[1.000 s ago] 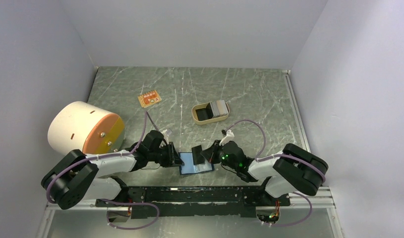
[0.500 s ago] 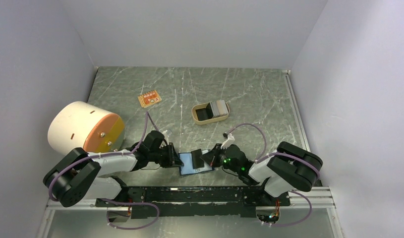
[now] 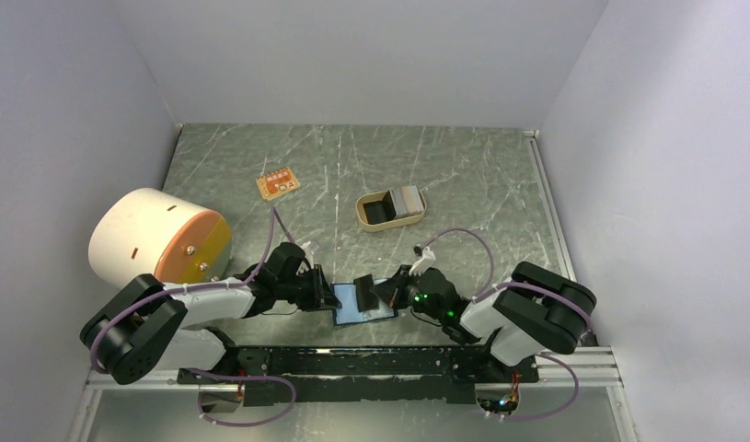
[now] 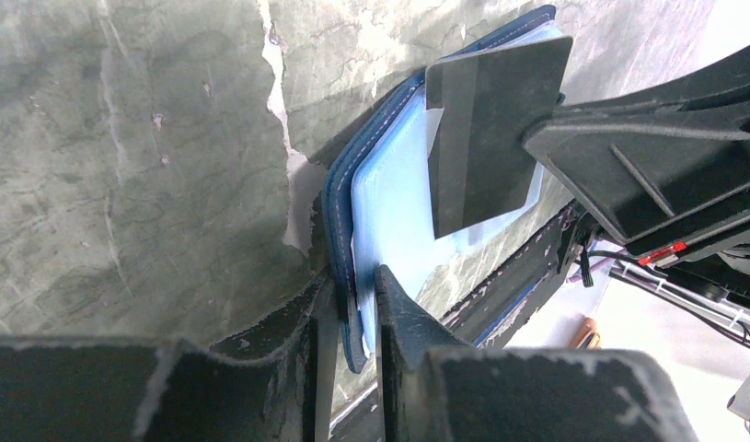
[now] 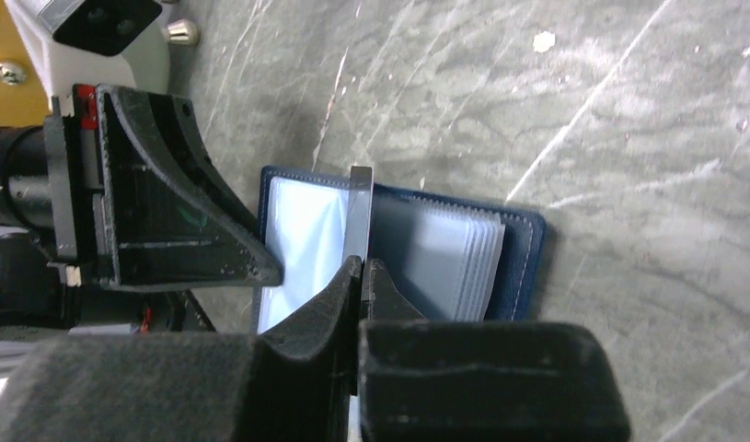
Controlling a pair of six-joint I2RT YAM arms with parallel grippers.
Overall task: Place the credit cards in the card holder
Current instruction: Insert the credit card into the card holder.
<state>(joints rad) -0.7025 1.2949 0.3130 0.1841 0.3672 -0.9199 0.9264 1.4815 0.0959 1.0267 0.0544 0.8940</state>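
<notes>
Currently held card: pinched by right end effector, edge-on over open card holder on surface.
Left end effector: clamped on card holder's edge.
Risk: tilted card misses slot, buckles, shoves holder.

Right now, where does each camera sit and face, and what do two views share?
Top external: above and behind, looking down on the table; both arms show.
Left wrist: on that arm, facing along the left gripper clamped on the card holder.
Right wrist: on that arm, facing along the right gripper pinching a card.
Shared: both wrist views show the card holder and card.
</notes>
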